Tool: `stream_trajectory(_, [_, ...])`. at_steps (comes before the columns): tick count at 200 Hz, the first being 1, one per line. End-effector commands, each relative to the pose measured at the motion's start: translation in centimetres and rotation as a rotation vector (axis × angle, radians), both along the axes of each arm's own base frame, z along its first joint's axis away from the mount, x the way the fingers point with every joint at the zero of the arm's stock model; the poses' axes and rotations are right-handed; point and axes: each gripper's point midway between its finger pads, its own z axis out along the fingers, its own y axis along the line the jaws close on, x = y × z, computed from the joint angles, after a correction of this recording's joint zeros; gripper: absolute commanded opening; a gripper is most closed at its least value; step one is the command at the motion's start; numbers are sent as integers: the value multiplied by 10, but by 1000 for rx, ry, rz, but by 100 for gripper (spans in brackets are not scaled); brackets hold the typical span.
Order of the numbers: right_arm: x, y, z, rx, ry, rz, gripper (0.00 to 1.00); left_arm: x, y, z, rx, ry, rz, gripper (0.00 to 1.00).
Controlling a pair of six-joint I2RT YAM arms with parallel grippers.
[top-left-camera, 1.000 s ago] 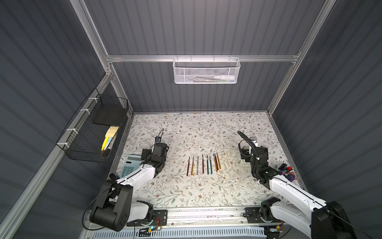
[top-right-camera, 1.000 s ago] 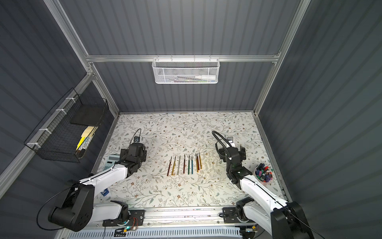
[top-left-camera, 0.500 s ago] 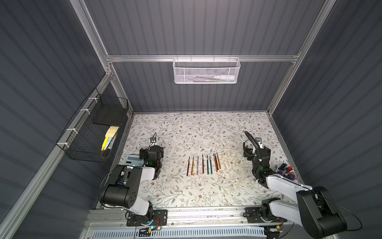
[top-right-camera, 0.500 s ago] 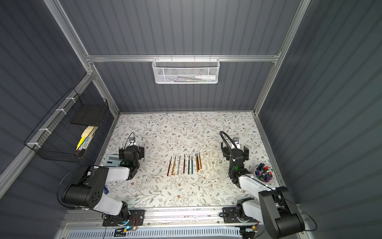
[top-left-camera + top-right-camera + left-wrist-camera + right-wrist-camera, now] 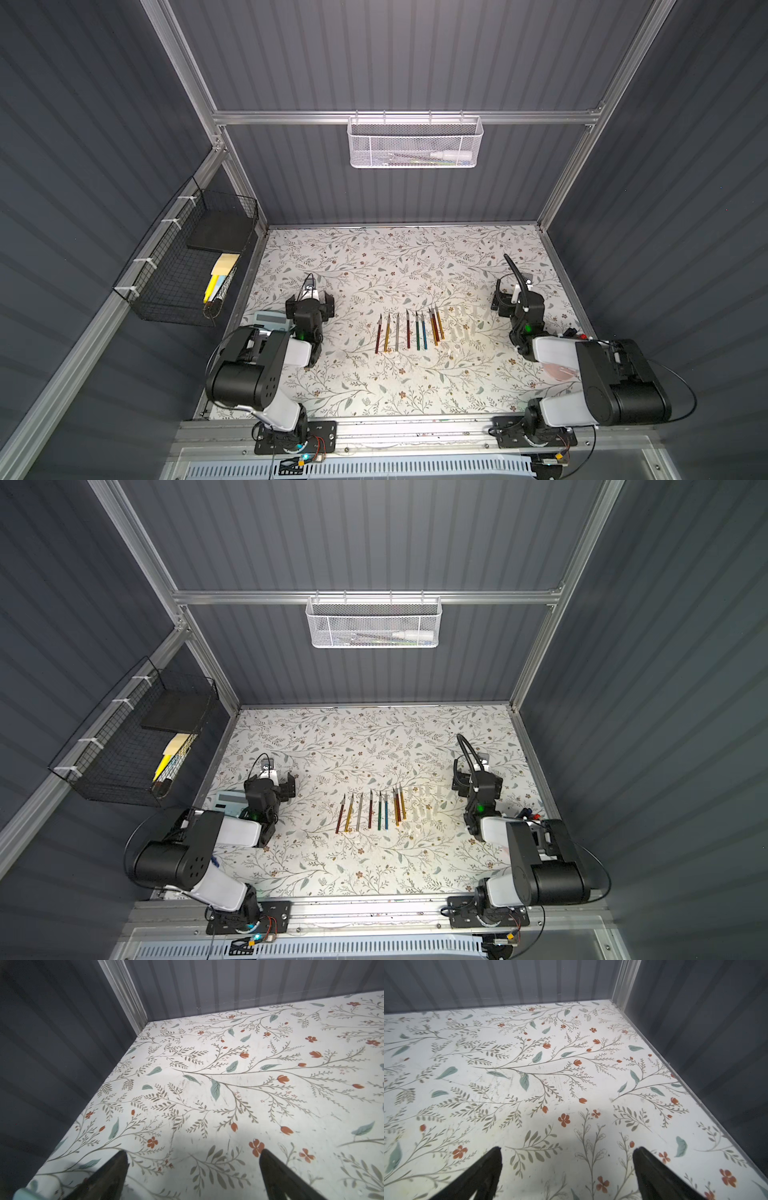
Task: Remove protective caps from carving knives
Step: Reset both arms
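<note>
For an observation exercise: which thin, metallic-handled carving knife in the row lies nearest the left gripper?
The dark red-handled knife at the row's end, next to the gold-handled knife; every other knife lies farther from the left gripper.

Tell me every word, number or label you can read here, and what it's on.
None can be read.
The calculator: keys and display too small to read.
The white tube in the mesh basket: any label too blurred.
The carving knives: no markings can be made out.
</note>
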Motion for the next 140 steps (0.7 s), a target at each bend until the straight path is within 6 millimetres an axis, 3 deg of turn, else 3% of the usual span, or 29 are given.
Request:
stream_trajectory(1, [5, -10, 4, 18, 9, -57, 99, 23, 2, -4, -45, -11, 1, 99])
stream_trajectory(15, [6, -11, 3, 29, 19, -61, 99, 27, 14, -12, -127, 39, -3, 99])
stream_trajectory(73, [6, -7, 3, 26, 13, -37, 99, 24, 12, -11, -127, 35, -15, 99])
stream_trajectory(111, [-6, 24, 9, 57, -67, 177, 99, 16, 0, -6, -128, -5, -98, 99])
stream_trajectory(140, [6, -2, 6, 48, -31, 33, 99, 23, -22, -13, -122, 64, -235, 99])
